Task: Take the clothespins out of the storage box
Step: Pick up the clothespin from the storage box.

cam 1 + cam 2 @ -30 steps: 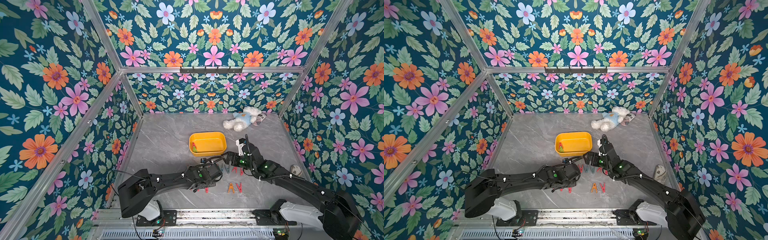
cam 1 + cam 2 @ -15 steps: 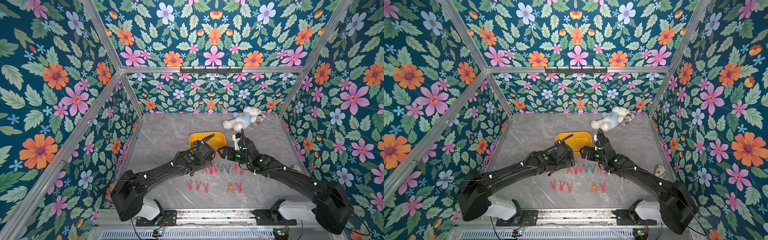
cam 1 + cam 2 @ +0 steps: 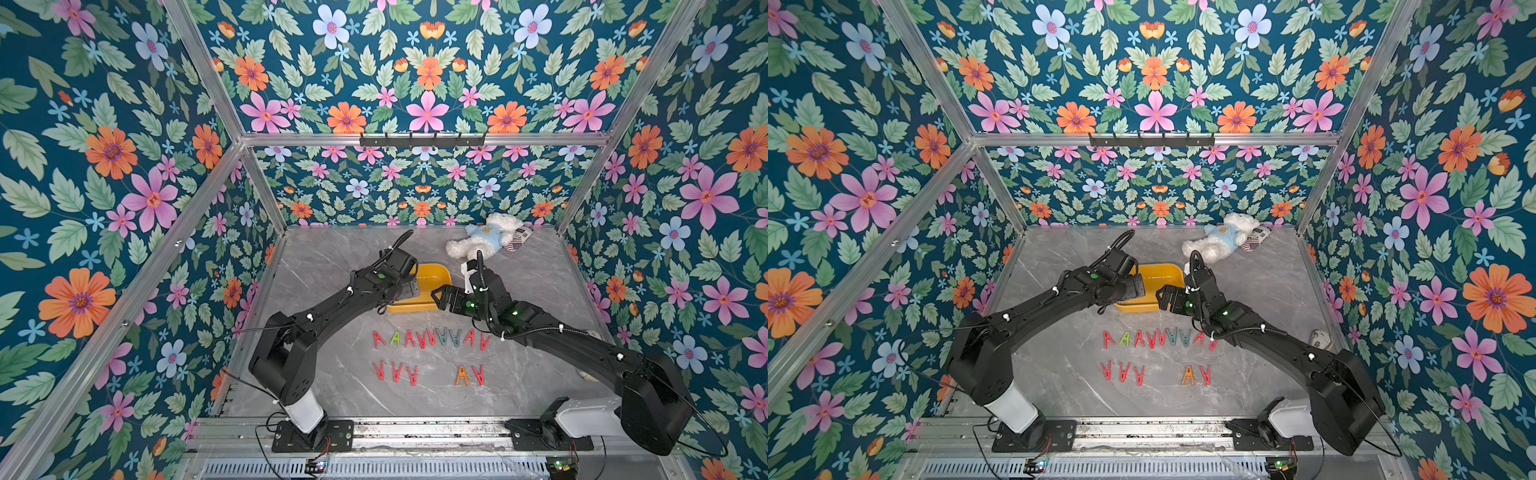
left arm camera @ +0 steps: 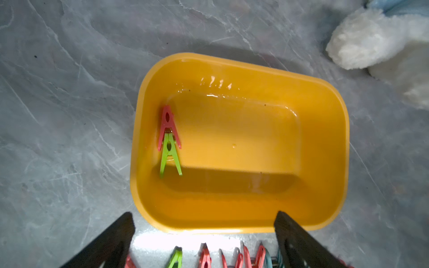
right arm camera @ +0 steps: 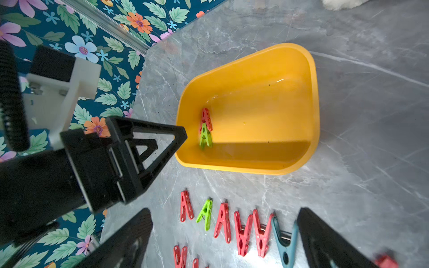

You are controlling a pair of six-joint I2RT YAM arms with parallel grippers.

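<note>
The yellow storage box sits mid-table. One red clothespin and one green clothespin lie in it against one short wall; the right wrist view shows the same red and green pair. Two rows of clothespins lie on the table in front of the box. My left gripper hangs open over the box's near left part, holding nothing. My right gripper is open and empty by the box's near right corner, above the pin row.
A white plush bear lies at the back right, close behind the box. A small patterned object rests by the right wall. Floral walls with aluminium posts enclose the table. Both arms reach in from the front rail.
My left gripper opened, left a red clothespin in the front row, and swung back up to the box. My right gripper shifted slightly back toward the box.
</note>
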